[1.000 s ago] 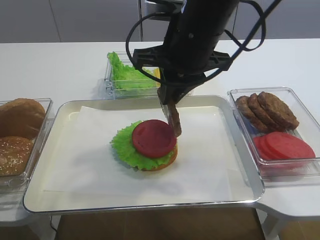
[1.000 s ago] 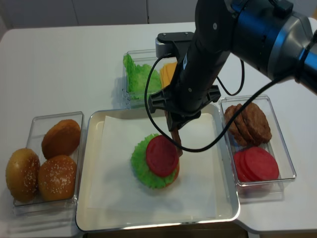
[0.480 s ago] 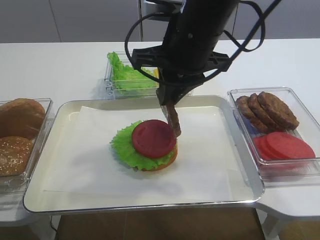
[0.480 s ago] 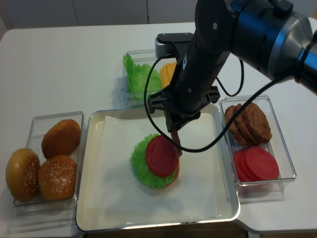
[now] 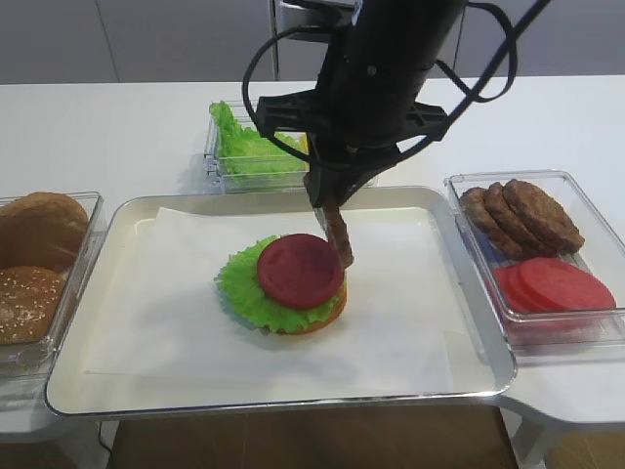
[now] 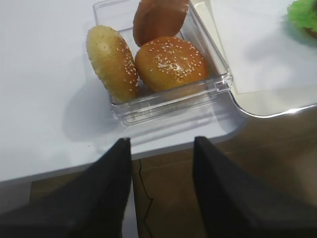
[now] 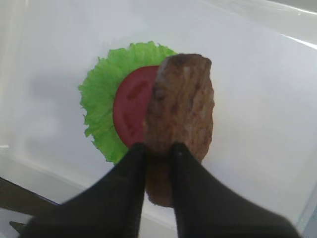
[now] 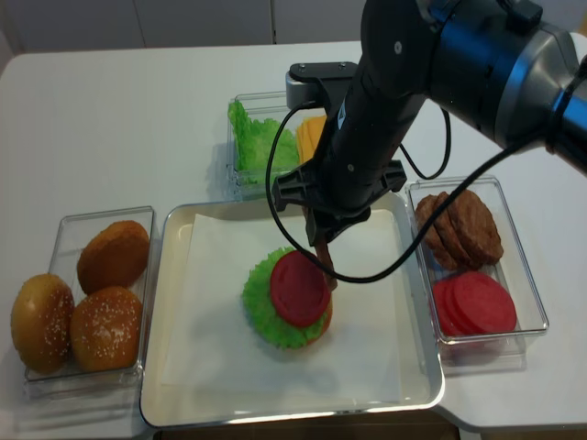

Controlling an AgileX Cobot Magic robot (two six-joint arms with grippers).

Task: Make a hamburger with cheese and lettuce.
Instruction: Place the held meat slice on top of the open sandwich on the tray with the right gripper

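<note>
While the right gripper [image 7: 158,153] clamped a patty [image 7: 181,111] edge-on at frame centre over the hamburger [image 5: 291,281], I judged release could tip it off the tomato slice [image 5: 299,270]; left gripper [image 6: 161,148] sat apart.

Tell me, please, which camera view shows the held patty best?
The right wrist view: the patty shows large mid-view, pinched by the right pincer over the hamburger. Both exterior views show it edge-on; the left wrist view misses it.
</note>
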